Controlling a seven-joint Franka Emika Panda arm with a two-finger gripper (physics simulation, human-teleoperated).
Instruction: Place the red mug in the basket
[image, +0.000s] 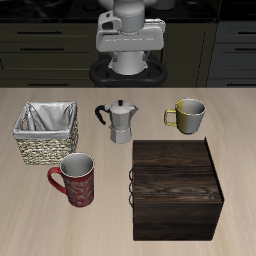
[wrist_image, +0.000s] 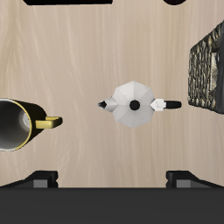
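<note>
We look down on a pale wooden table (image: 40, 215) with the robot arm standing at its back edge. The gripper (image: 128, 40) hangs high above the table's rear middle, holding nothing; in the wrist view only the tips of its jaws show, set wide apart, so we judge them open.

The red mug (image: 75, 180) stands upright near the table's front edge, its handle turned toward the outer side. It looks empty, with a pale grey inside. Just behind it, close but not touching, sits the basket (image: 45, 133), a square woven one with a pale cloth lining. We see nothing in it but the lining. Mug and basket stand so near each other that we judge the carry will be short.

A metal coffee pot (image: 121, 123) stands in the middle, directly beneath the gripper; the wrist view looks straight down on its lid. Beside it is a yellowish mug (image: 188, 114), also empty. A dark wooden box (image: 177, 188) sits in front of that mug, its top closed, so we cannot tell what it holds.

The red mug is untouched, and the task is not yet begun.
</note>
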